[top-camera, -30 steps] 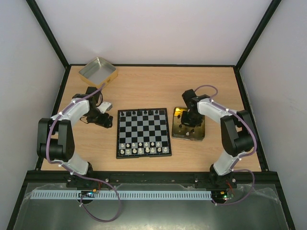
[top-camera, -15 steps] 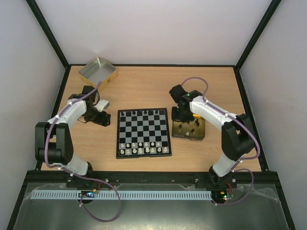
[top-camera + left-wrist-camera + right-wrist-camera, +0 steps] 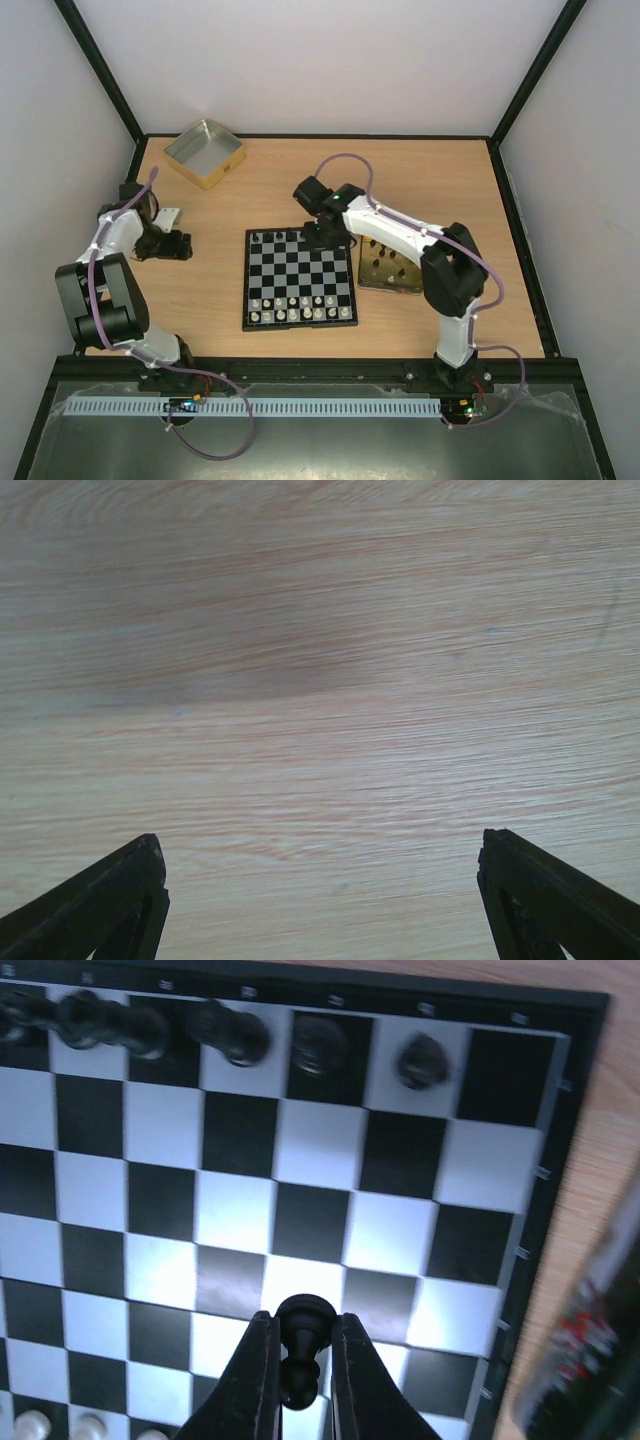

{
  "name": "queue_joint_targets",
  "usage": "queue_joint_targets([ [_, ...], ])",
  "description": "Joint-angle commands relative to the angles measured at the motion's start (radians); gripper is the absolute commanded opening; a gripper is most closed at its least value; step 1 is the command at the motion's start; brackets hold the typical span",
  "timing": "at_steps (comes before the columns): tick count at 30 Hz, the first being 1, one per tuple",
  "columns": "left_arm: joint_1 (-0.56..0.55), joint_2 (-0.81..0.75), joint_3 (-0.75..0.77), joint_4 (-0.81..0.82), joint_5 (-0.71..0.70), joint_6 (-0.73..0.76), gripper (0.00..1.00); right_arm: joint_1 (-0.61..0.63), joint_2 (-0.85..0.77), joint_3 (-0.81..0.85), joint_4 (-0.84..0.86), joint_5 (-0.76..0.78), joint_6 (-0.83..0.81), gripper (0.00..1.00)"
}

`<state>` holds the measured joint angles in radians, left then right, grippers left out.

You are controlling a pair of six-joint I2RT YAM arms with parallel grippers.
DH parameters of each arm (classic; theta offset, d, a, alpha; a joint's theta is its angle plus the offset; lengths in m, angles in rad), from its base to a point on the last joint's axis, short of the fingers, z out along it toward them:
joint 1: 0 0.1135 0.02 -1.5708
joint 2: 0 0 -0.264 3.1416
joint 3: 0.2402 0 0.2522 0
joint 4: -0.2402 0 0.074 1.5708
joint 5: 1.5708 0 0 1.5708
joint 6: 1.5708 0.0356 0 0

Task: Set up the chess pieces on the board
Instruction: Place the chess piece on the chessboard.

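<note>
The board [image 3: 298, 277] lies mid-table, with several black chess pieces [image 3: 290, 236] along its far row and silvery-white pieces along its near rows. My right gripper [image 3: 322, 232] hangs over the board's far right part, shut on a black chess piece [image 3: 305, 1345] held above the checks [image 3: 310, 1185]. In the right wrist view several black pieces [image 3: 232, 1032] stand along the far row. My left gripper [image 3: 180, 245] is open and empty over bare wood [image 3: 320, 680], left of the board. More black pieces [image 3: 392, 262] lie in the gold tin [image 3: 395, 285].
A silver-lined square tin [image 3: 205, 152] stands at the far left corner. The gold tin sits just right of the board. Black frame rails edge the table on the left, right and back.
My right gripper has moved left from over the gold tin to over the board's far right part, carrying a black piece. My left arm has drawn back to the left, away from the board.
</note>
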<state>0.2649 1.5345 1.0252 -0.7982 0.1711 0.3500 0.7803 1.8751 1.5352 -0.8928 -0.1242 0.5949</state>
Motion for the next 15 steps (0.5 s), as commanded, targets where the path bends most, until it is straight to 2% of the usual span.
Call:
queue_joint_targets([
  [1, 0.055, -0.025, -0.025, -0.01, 0.007, 0.051, 0.85, 0.046, 0.103, 0.135, -0.036, -0.004, 0.006, 0.06],
  [8, 0.082, -0.051, -0.065, -0.012, 0.01, 0.081, 0.85, 0.099, 0.282, 0.357, -0.081, -0.013, -0.016, 0.06],
  [15, 0.103, -0.056, -0.077, -0.013, 0.016, 0.103, 0.85, 0.126, 0.384, 0.471, -0.095, -0.052, -0.01, 0.06],
])
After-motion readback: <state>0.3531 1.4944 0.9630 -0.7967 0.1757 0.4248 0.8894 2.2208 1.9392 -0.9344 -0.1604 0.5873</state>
